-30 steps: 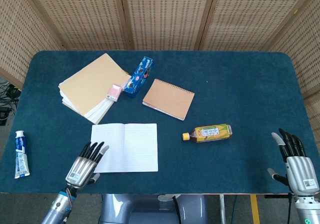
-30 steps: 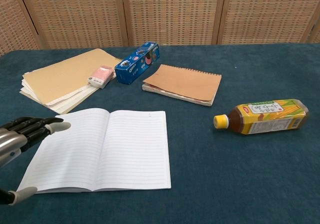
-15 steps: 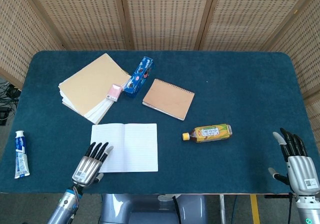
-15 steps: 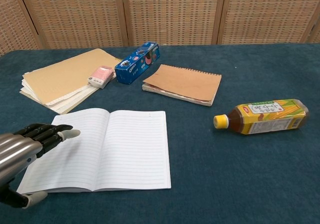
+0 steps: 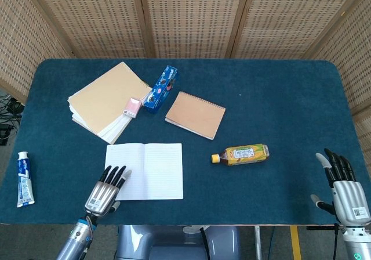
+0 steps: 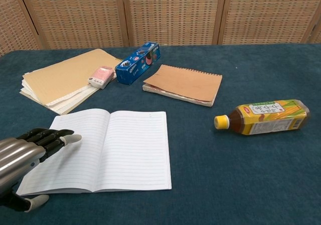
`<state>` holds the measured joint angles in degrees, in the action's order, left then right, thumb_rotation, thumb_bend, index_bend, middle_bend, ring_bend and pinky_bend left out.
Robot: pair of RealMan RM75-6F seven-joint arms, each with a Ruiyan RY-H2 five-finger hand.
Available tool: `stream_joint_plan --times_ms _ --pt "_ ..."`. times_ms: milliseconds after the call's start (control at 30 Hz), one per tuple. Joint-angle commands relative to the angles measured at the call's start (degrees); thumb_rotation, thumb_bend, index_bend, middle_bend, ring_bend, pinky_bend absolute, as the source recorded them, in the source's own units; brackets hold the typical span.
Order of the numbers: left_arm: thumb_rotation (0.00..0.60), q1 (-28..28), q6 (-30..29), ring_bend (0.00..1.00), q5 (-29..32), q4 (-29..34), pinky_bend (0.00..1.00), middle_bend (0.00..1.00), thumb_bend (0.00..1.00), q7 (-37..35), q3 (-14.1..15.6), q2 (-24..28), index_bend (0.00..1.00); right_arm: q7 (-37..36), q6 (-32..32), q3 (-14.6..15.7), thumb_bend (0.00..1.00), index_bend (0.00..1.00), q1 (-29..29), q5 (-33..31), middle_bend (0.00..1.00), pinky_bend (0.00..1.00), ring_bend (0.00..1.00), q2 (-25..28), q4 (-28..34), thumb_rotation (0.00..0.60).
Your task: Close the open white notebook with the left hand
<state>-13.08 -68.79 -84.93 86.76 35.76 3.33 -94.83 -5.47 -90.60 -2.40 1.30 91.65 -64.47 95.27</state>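
Left hand (image 5: 104,191) lies at the near left, palm down, fingers (image 6: 56,136) extended, close together and pointing away from the robot; nothing gripped. Right hand (image 5: 343,184) stands at the near right edge, fingers extended and slightly apart, thumb out to the side, holding nothing.

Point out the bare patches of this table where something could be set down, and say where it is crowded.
Free: the wide stretch of blue cloth right of the spiral notebook and behind the bottle, and the near edge between the open white notebook and the right robot hand. Crowded: the far left, around the paper stack, eraser and blue box.
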Motion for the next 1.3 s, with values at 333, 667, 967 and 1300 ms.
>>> stream_joint_plan --times_ms 333,667,967,1300 --pt "0.6 -0.1 -2.2 0.0 -0.8 -2.3 0.0 0.0 0.33 0.4 -0.5 -1.0 0.0 0.1 0.0 0.0 0.1 0.0 0.0 0.0 0.0 0.0 0.0 0.0 0.0 0.6" --pt "0.6 -0.3 -4.2 0.0 -2.9 -3.5 0.0 0.0 0.58 0.3 0.0 -1.3 0.0 0.4 0.1 0.1 0.1 0.0 0.0 0.0 0.0 0.0 0.0 -0.1 0.1 0.6" --pt "0.6 -1.0 -6.7 0.0 -6.4 -4.9 0.0 0.0 0.61 0.1 -0.2 -1.5 0.0 0.2 0.0 0.0 0.1 0.0 -0.1 -0.1 0.0 0.0 0.0 -0.1 0.1 0.6" --pt "0.6 -2.1 -12.1 0.0 -12.8 -6.9 0.0 0.0 0.44 -1.8 -0.9 -1.8 0.0 -0.1 -0.1 -0.1 0.1 0.0 -0.1 -0.3 0.0 0.0 0.0 0.0 0.2 0.6"
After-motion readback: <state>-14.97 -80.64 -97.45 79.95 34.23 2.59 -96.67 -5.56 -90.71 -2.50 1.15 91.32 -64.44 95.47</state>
